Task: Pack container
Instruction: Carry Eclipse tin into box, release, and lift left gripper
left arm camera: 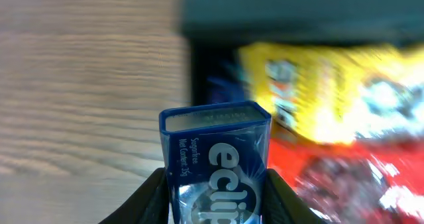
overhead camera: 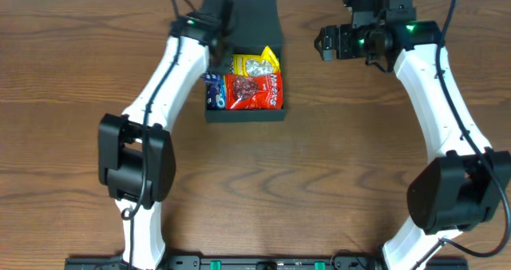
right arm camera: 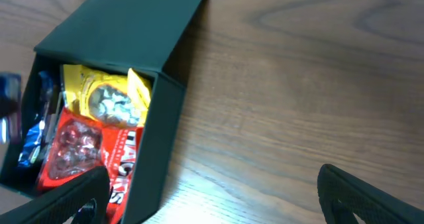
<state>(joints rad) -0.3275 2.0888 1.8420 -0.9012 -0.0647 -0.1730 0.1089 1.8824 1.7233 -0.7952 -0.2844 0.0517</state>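
Note:
The dark container [overhead camera: 244,116] sits at the table's far middle with its flap lid [overhead camera: 249,13] open toward the back. Inside lie a red snack packet [overhead camera: 254,92], a yellow packet [overhead camera: 254,65] and a blue packet [overhead camera: 214,94]. My left gripper [overhead camera: 215,53] hovers at the container's left wall, shut on a blue Eclipse mint tin [left arm camera: 217,164] held upright. My right gripper [overhead camera: 329,43] is open and empty to the right of the container; in the right wrist view [right arm camera: 215,191] it spans bare wood beside the container wall [right arm camera: 159,138].
Brown wood table [overhead camera: 359,158] all round the container. Both arm bases stand at the front edge.

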